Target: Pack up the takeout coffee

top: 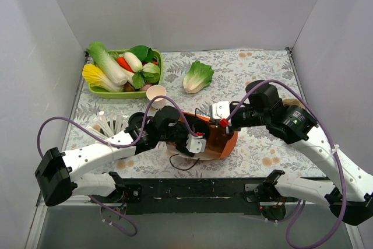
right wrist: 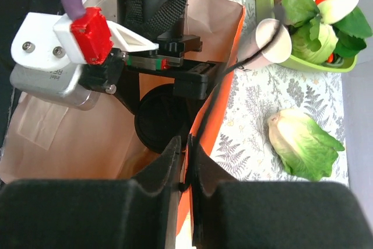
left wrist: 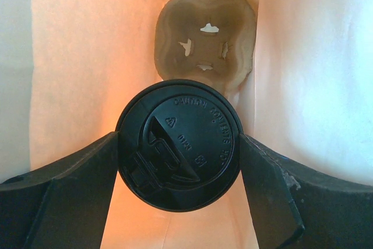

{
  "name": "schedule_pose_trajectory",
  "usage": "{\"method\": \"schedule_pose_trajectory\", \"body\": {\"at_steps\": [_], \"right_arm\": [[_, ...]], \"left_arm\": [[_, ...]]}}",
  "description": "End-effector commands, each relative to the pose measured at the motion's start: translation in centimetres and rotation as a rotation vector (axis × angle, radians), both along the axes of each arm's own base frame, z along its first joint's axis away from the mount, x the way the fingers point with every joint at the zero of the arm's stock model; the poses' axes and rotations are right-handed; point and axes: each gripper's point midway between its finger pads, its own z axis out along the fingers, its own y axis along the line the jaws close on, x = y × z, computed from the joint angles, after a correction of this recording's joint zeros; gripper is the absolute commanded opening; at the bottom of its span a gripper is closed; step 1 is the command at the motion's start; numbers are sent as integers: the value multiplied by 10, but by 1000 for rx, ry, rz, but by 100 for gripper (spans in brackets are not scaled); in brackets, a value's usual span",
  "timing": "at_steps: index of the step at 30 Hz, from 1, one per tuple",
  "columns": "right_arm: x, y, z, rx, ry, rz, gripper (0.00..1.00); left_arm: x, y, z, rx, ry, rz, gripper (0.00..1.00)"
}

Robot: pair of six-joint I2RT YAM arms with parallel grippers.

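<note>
My left gripper point(left wrist: 179, 147) is shut on the takeout coffee point(left wrist: 179, 144), whose black lid faces the left wrist camera; its white body is hidden. It is held inside the orange paper bag point(top: 224, 139), above a brown pulp cup carrier point(left wrist: 205, 39) at the bag's bottom. My right gripper point(right wrist: 186, 154) is shut on the bag's rim point(right wrist: 217, 106), holding the mouth apart. In the right wrist view the coffee's lid point(right wrist: 160, 123) shows under the left gripper body inside the bag. In the top view the left gripper point(top: 195, 141) reaches into the bag's mouth.
A bare-rimmed white paper cup point(top: 156, 93) stands next to the green tray point(top: 105, 91) of vegetables. A loose lettuce point(top: 198, 76) lies behind the bag. White straws or utensils point(top: 108, 123) lie at the left. White walls enclose the table.
</note>
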Motion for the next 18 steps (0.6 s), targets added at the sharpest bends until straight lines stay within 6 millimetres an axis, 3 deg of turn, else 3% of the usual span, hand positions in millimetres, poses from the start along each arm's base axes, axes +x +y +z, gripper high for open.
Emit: {"method": "schedule_pose_trajectory", "body": {"at_steps": [1, 7, 11, 12, 18], "right_arm": [[2, -4, 1, -20, 17, -39, 22], [1, -6, 24, 3, -1, -45, 57], [-4, -14, 43, 14, -8, -62, 66], [-6, -16, 57, 41, -23, -68, 68], [-8, -33, 95, 104, -108, -121, 73]], "left_arm": [[-1, 3, 6, -16, -8, 6, 0], [1, 8, 3, -1, 16, 40, 0], [-2, 10, -1, 13, 34, 37, 0], [-3, 9, 0, 12, 33, 35, 0], [3, 6, 4, -35, 51, 84, 0]]}}
